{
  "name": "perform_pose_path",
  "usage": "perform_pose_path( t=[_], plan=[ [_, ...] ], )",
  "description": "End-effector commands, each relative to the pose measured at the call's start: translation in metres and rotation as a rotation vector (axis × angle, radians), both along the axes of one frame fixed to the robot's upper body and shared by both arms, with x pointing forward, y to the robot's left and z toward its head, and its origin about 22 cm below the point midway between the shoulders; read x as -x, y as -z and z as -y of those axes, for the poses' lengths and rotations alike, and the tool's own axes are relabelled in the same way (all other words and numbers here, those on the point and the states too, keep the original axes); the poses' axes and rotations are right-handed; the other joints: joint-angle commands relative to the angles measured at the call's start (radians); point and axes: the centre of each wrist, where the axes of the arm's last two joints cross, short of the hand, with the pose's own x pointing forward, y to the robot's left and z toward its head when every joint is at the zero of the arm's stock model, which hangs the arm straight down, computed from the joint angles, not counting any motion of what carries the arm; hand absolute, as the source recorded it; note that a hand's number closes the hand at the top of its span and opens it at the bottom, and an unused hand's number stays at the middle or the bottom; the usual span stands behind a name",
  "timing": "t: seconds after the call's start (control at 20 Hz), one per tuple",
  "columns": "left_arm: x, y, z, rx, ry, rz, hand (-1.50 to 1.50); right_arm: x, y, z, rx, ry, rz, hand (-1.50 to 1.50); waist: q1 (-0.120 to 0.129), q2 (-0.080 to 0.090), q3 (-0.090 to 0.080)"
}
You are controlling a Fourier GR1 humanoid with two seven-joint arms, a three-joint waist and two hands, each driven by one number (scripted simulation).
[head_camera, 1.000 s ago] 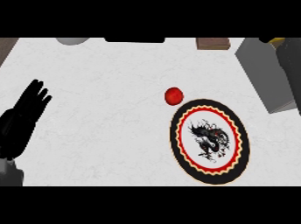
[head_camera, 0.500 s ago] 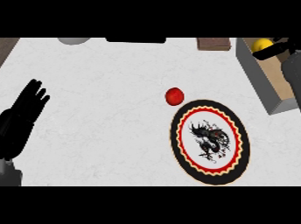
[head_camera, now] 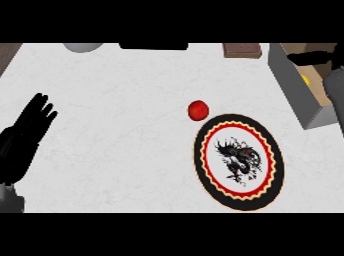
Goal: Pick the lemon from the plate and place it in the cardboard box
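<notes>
A round plate [head_camera: 238,162] with a black dragon motif and a red and yellow rim lies right of centre with nothing on it. At the right edge stands the cardboard box [head_camera: 302,102]. Inside it a sliver of the yellow lemon [head_camera: 305,79] shows beside my grey right forearm. My right hand [head_camera: 343,54] hovers over the box's far end, its fingers stretched out above the lemon and apart from it. My left hand [head_camera: 23,137] rests open at the left edge, fingers up.
A small red ball [head_camera: 198,110] sits just off the plate's upper left rim. Along the far edge are a grey round object [head_camera: 83,47], a dark flat object [head_camera: 154,46] and a brown block [head_camera: 243,50].
The lemon, earlier up at my right hand over the box's far end, now sits lower inside the box. My right forearm has come further over the box. The left hand has not moved.
</notes>
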Motion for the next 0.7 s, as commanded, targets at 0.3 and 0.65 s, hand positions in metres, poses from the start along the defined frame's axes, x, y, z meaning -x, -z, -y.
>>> perform_pose_path(
  t=[0.3, 0.65],
  plan=[
    [0.006, 0.004, -0.003, 0.011, -0.020, -0.013, 0.00, 0.018, 0.000, 0.033, -0.228, 0.125, 0.370, -1.50, -0.017, 0.001, 0.005],
    [0.013, 0.005, -0.004, -0.002, -0.056, -0.017, 0.00, 0.070, 0.004, 0.097, -0.278, 0.113, 0.418, -1.50, -0.041, -0.009, 0.003]
  ],
)
